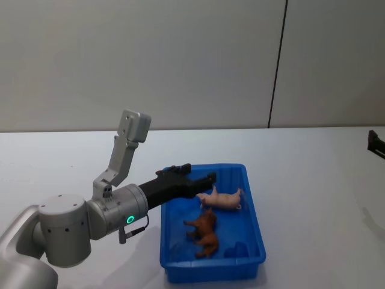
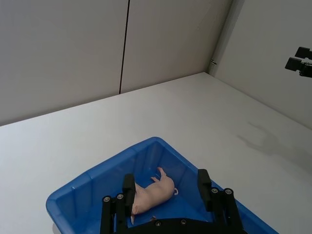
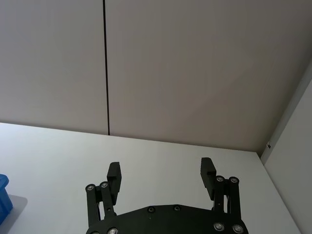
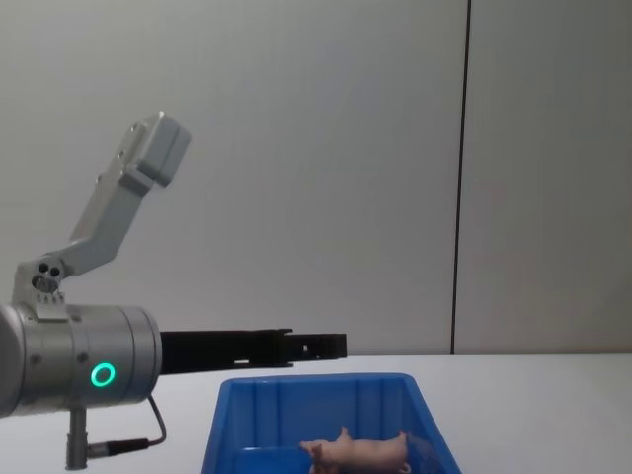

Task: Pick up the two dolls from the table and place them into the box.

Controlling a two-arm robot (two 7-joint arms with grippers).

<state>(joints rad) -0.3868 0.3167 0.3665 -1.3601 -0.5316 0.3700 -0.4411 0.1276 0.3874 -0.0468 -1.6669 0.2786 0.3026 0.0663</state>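
Blue box (image 1: 252, 256) — both dolls (image 1: 204, 232) inside.

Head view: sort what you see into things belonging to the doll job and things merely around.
Job:
- pink doll, in the box
- brown doll, in the box
- blue box
- left end effector, open over the box
- table

Around:
- right end effector, open, away from the box
- wall
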